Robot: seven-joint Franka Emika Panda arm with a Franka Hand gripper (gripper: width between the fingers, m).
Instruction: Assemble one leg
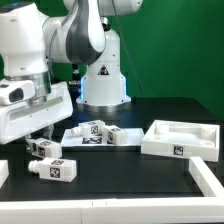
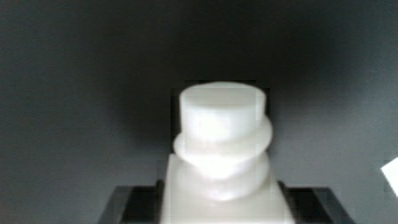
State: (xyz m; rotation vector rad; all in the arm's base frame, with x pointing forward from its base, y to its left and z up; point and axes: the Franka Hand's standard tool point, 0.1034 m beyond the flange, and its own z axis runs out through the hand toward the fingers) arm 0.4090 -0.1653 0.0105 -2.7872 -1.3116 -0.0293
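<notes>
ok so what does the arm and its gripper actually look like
The arm is glossy white, built from rounded, bulbous links with dark grey bands at the joints. Its base is a white flared pedestal with a small dark mark. The gripper has a boxy white body and short dark fingers.

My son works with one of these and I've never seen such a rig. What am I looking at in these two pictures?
The white machine is a robot arm standing on a black table. One picture comes from a camera off the arm and shows the whole scene. The other comes from a camera on the arm's wrist, looking along its two-fingered hand. That hand is closed on a small white plastic leg. On the table lie spare legs with black-and-white tags and a flat white tray-like piece.
</notes>
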